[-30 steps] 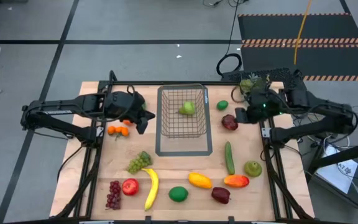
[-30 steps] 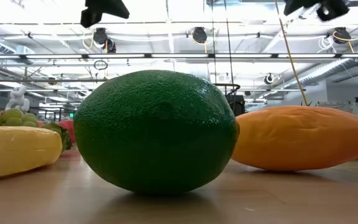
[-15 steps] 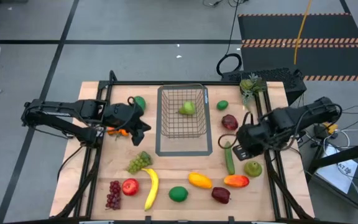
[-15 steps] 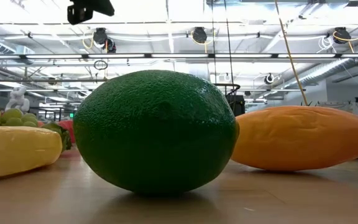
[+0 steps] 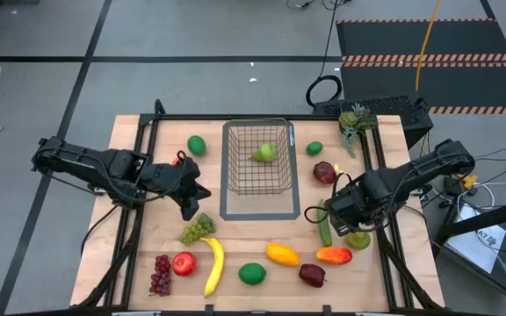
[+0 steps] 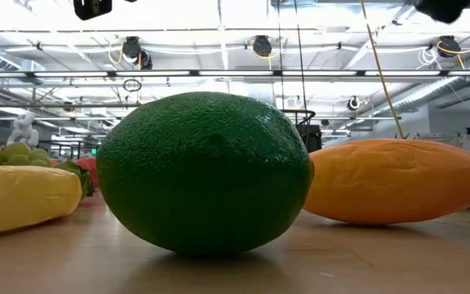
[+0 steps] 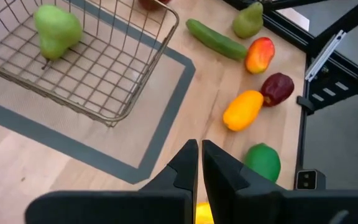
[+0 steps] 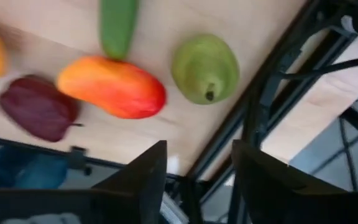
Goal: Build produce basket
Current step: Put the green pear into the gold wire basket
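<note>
The wire basket [image 5: 259, 182] stands on the table's far middle with a green pear [image 5: 264, 152] lying on its floor. My left gripper [image 5: 191, 198] hangs shut and empty left of the basket, just above the green grapes [image 5: 197, 229]; the left wrist view shows its fingertips [image 7: 199, 155] together. My right gripper [image 8: 197, 168] is open, pointing down over the table's right side, beside the cucumber [image 5: 324, 226] and a second green pear [image 8: 205, 68]. Nothing is between its fingers. Mangoes [image 5: 334, 255], a lime [image 5: 252, 274], a banana [image 5: 213, 266] and a red apple [image 5: 184, 262] lie along the near edge.
More fruit lies on the far half: a lime [image 5: 198, 145], a smaller lime [image 5: 314, 148] and a dark red apple [image 5: 325, 172]. Red grapes [image 5: 161, 274] sit at the near left. A grey tape outline [image 5: 260, 213] frames the basket. Black rails [image 5: 386, 254] run along both table sides.
My right gripper has swung from the far right corner toward the near edge and down, tipping to point at the table beside the cucumber. My left gripper has moved toward the near edge, from over the small oranges to above the green grapes. No fruit has moved.
</note>
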Controlling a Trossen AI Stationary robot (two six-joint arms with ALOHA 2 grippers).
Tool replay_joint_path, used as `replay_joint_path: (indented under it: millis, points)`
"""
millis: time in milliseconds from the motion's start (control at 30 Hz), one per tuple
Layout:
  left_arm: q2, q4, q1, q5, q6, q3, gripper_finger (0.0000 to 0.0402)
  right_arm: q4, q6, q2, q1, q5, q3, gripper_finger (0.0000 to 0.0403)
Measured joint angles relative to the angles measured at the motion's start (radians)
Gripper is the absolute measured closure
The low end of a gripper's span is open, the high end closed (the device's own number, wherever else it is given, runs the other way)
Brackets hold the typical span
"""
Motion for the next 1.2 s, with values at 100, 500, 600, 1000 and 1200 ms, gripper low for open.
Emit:
replay_joint_path:
  millis: [100,500,600,1000,1200]
  points:
    - [0.000,0.000,-0.009,0.000,-0.004,0.000,0.0378,0.000,-0.033,0.000,0.000,-0.014,-0.052,0.0212]
    - [0.000,0.002,-0.020,0.001,-0.004,0.000,0.0378,0.180,-0.123,-0.001,0.000,-0.046,-0.212,0.0230]
    - [0.000,0.002,-0.020,0.001,-0.008,0.000,0.0378,0.182,-0.117,-0.001,0.000,-0.044,-0.229,0.0239]
    - [0.000,0.003,-0.020,0.002,-0.005,0.000,0.0378,0.223,-0.161,-0.001,0.000,-0.042,-0.289,0.0283]
    - [0.000,0.013,-0.020,0.002,-0.005,0.000,0.0378,0.239,-0.184,-0.001,0.000,-0.044,-0.321,0.0304]
